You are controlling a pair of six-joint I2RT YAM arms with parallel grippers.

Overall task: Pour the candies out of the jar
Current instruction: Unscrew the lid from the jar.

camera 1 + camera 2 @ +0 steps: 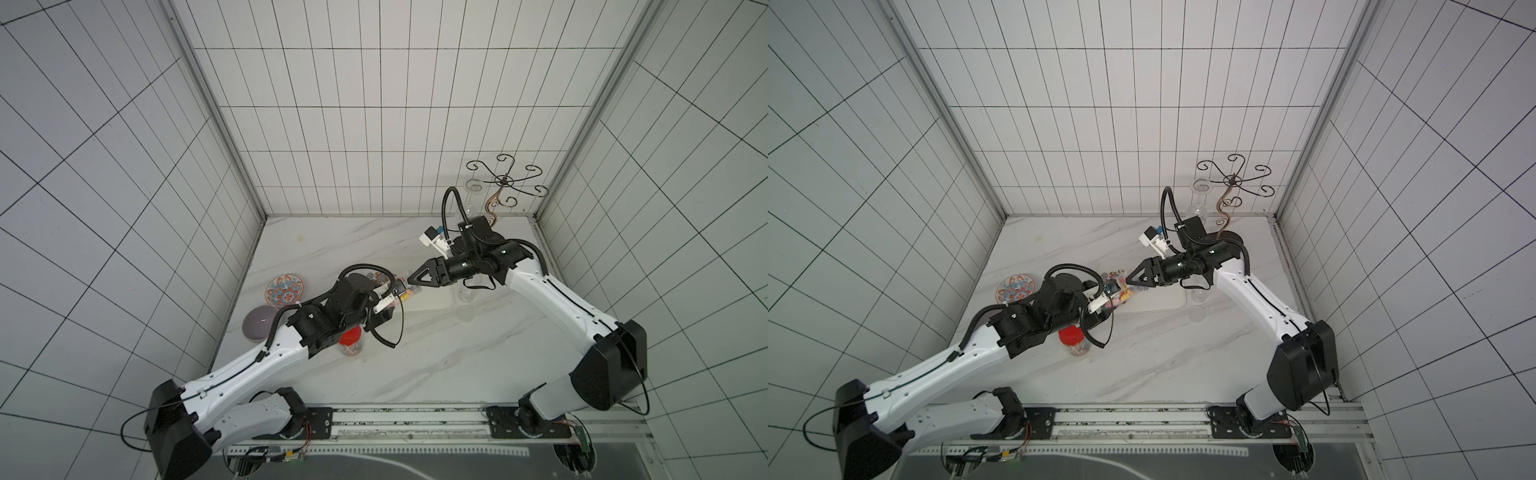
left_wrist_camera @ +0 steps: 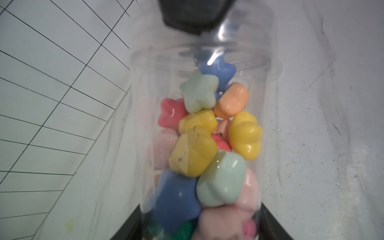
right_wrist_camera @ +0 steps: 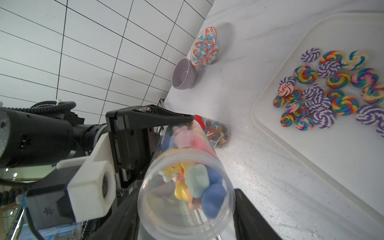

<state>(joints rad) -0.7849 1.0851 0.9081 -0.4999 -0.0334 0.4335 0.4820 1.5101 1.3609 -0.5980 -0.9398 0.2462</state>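
Observation:
A clear jar (image 2: 199,87) lies tilted on its side over the white tray (image 1: 432,305), seen in both top views. Pastel candies (image 2: 193,153) in blue, yellow, mint and pink fill it. My left gripper (image 2: 199,226) is shut on the jar's body; its black fingers (image 3: 155,118) clamp the sides. My right gripper (image 3: 187,207) meets the jar's clear round end (image 3: 187,182), with a finger pressed against each side of it. In a top view the right gripper (image 1: 411,282) points at the jar (image 1: 409,293) from the right. Several swirl-patterned candies (image 3: 324,89) lie in the tray (image 3: 257,122).
A second jar with a red lid (image 1: 350,340) lies on the marble below my left wrist. A patterned bowl (image 1: 285,288) and a purple bowl (image 1: 258,323) stand at the left wall. Wine glasses (image 1: 467,291) and a black wire rack (image 1: 505,180) are at the back right.

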